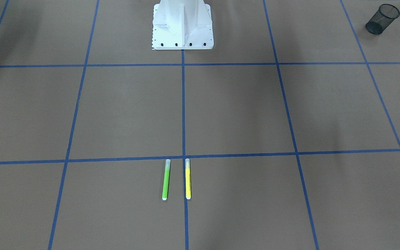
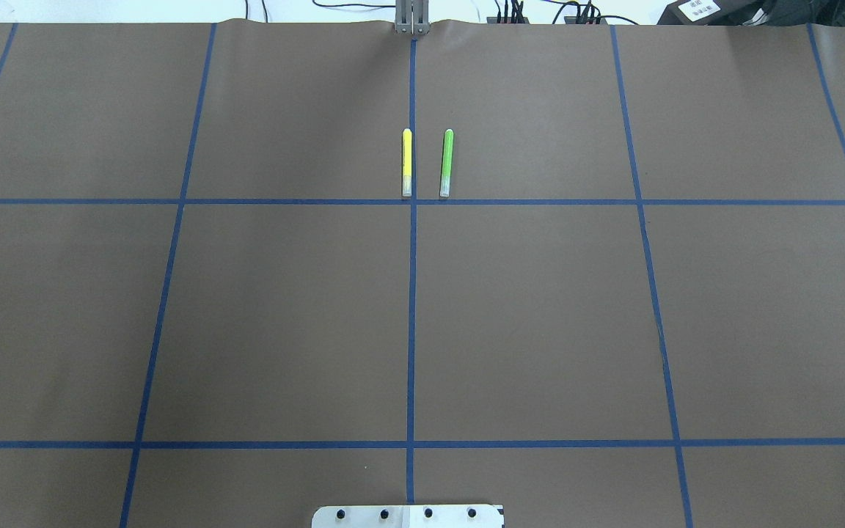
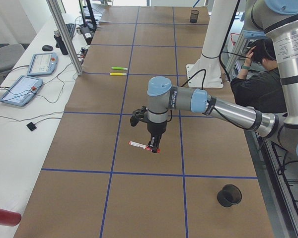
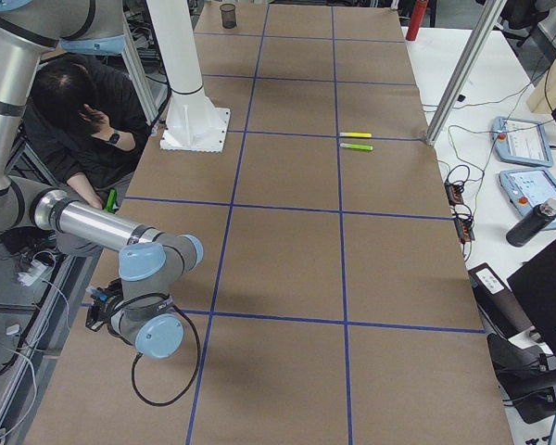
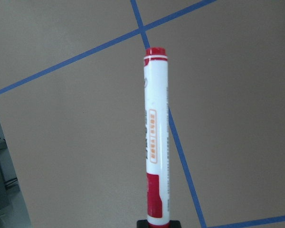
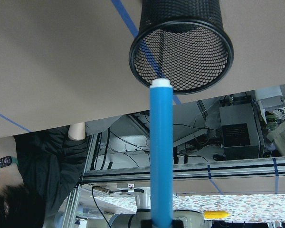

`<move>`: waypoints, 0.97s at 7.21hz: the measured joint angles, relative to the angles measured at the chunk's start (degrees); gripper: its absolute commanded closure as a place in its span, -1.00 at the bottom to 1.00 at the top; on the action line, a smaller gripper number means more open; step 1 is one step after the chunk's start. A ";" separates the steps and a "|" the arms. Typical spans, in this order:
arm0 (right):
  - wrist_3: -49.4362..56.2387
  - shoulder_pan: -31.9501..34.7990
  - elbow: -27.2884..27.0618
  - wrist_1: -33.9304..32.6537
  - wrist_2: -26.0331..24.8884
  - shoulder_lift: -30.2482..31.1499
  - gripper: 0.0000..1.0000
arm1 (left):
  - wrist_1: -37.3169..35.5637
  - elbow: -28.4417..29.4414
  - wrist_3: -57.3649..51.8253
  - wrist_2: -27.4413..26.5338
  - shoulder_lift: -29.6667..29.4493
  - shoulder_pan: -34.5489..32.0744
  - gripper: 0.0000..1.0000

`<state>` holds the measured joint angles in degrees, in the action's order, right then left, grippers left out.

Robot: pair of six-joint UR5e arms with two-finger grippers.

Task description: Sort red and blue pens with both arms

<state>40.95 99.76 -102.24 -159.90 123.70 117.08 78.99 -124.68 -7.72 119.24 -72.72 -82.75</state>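
Above matte brown paper (image 2: pixel 283 315), left gripper (image 3: pixel 154 145) clamps a glossy white marker (image 5: pixel 155 142), right gripper (image 6: pixel 161 223) a cylindrical blue pen (image 6: pixel 161 156).

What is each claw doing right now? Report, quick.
Left claw: closed, holding the red marker.
Right claw: closed, holding the blue pen.

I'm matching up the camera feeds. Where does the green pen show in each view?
Front-facing: green pen lower centre, left of the yellow pen.
Overhead: green pen upper centre, right of the yellow pen.
Exterior left: green pen far off, just beyond the yellow pen.
Exterior right: green pen upper middle, nearer than the yellow pen.
Left wrist: absent.
Right wrist: absent.
Shared landmark: the yellow pen alongside.
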 measured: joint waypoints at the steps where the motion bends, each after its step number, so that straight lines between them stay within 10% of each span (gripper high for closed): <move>1: 0.02 0.00 0.80 0.06 0.57 -0.01 1.00 | -0.01 -0.05 -0.03 0.02 0.02 -0.06 1.00; 2: 0.08 -0.01 1.70 0.10 1.15 -0.01 1.00 | 0.01 -0.17 -0.09 0.03 0.03 -0.09 1.00; 4: 0.19 -0.01 3.38 0.16 1.81 -0.01 -0.02 | -0.03 -0.58 -0.19 0.03 0.22 -0.24 1.00; 5: 0.27 -0.01 4.11 0.25 1.90 -0.01 -0.97 | -0.05 -0.75 -0.24 0.03 0.46 -0.35 1.00; 7: 0.44 -0.01 5.29 0.68 1.99 -0.09 -0.98 | -0.06 -0.83 -0.33 0.03 0.61 -0.45 1.00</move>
<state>41.40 99.76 -96.95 -159.23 125.69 116.99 78.93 -125.50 -8.05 119.27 -72.10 -83.20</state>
